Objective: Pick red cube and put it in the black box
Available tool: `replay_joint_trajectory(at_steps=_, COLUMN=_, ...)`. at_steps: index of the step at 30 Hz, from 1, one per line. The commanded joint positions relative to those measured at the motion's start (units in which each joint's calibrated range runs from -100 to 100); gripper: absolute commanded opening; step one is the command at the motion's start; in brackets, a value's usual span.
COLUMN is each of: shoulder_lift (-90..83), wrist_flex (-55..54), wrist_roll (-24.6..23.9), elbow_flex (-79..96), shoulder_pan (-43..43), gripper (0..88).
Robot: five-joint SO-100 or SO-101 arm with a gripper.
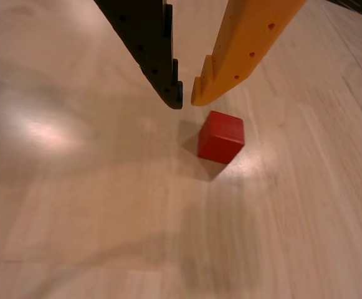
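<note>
1. Pale wood-grain desk (75, 205) runs across the wrist view, with soft glare patches and faint shadows of the arm on it.
2. On that desk sits the red cube (221, 137), flat on one face and turned so a corner edge faces the camera. It touches nothing else.
3. Above the cube hangs the pincer (187, 99), one finger black (149, 43), the other orange (246, 43). Their tips nearly meet, leaving only a sliver of a gap, and nothing is held between them.
4. The relation that matters: the cube lies just below the tips in the picture and slightly to the orange finger's side. It is near them but apart, so the tips are not yet around it.
5. The cube has no long axis; its faces sit at a slant to the line between the fingers.
6. My judgement: the jaws would have to spread wider than the cube, shift a little towards it and drop, so that one finger lands on each side.
7. A risk I see is a fingertip striking the cube's top or a corner and pushing it away.
</note>
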Motion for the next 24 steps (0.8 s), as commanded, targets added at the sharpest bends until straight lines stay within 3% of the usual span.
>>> replay_joint_trajectory(at_steps=1, shoulder_lift=1.94, wrist_flex=-0.52, wrist_roll=-0.19, elbow_flex=-8.92, shoulder_pan=-2.06, gripper=1.3)
replay_joint_trajectory(at_steps=7, shoulder_lift=6.71, wrist_flex=-0.52, wrist_roll=0.30, elbow_flex=-14.71, shoulder_pan=-4.97, gripper=1.6)
replay_joint_trajectory(at_steps=14, shoulder_lift=12.47, wrist_flex=-0.44, wrist_roll=-1.16, elbow_flex=-19.32, shoulder_pan=-6.51, gripper=15.0)
replay_joint_trajectory(at_steps=24, shoulder_lift=14.31, wrist_flex=-0.52, wrist_roll=-1.95, elbow_flex=-25.48, shoulder_pan=-7.12, gripper=15.3)
